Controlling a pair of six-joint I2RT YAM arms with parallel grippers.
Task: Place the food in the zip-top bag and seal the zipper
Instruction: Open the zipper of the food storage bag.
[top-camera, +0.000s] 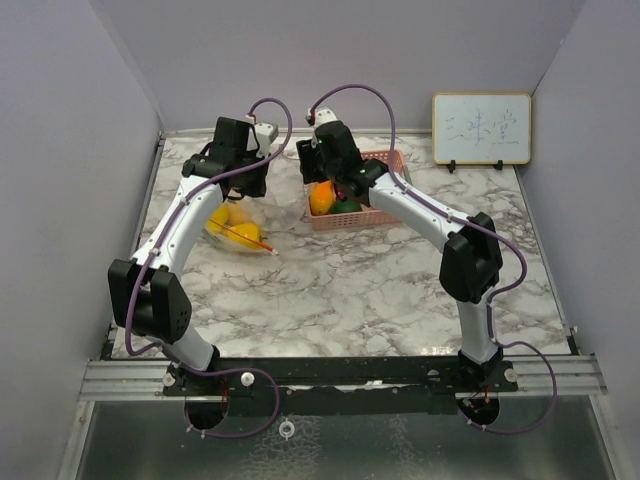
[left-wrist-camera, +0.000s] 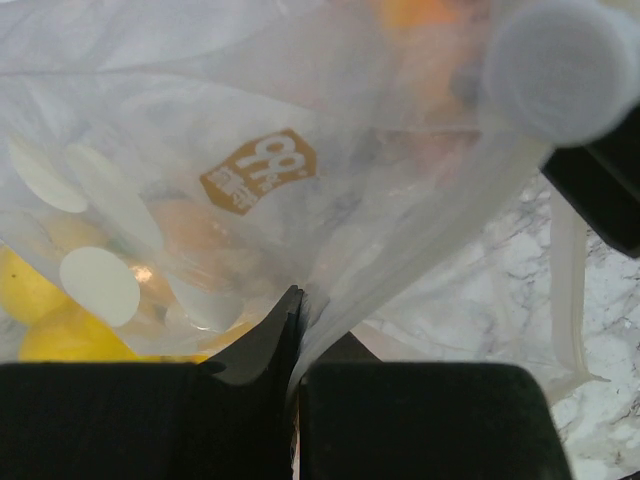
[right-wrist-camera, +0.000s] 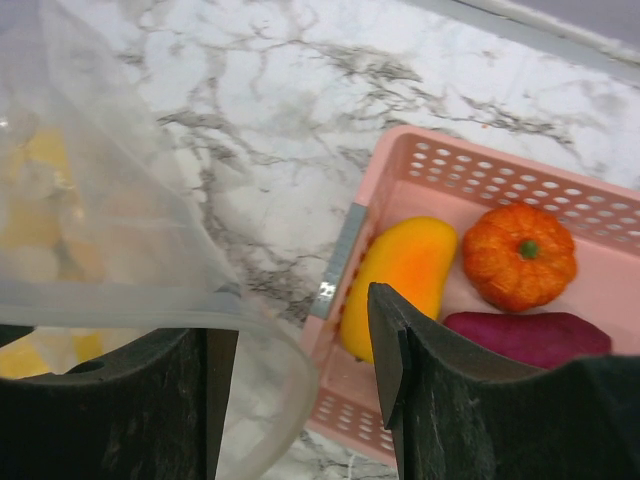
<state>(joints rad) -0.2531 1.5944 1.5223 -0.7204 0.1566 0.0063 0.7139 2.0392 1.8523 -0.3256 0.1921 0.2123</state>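
The clear dotted zip-top bag (top-camera: 232, 232) lies left of centre with yellow food (top-camera: 244, 233) inside; an orange-red strip (top-camera: 252, 241) runs across the near part. My left gripper (left-wrist-camera: 295, 330) is shut on a fold of the bag's plastic (left-wrist-camera: 250, 120), and yellow food (left-wrist-camera: 40, 320) shows through it. My right gripper (right-wrist-camera: 300, 330) stands open between the bag (right-wrist-camera: 90, 200) and the pink basket (right-wrist-camera: 470, 170), the bag's rim lying loosely across its gap. In the basket lie an orange-yellow mango (right-wrist-camera: 400, 270), a small pumpkin (right-wrist-camera: 518, 255) and a dark purple piece (right-wrist-camera: 525, 335).
The pink perforated basket (top-camera: 385, 215) stands at centre back of the marble table (top-camera: 360, 290), right of the bag. A small whiteboard (top-camera: 481, 128) leans at the back right. Purple walls close in the left, right and back sides.
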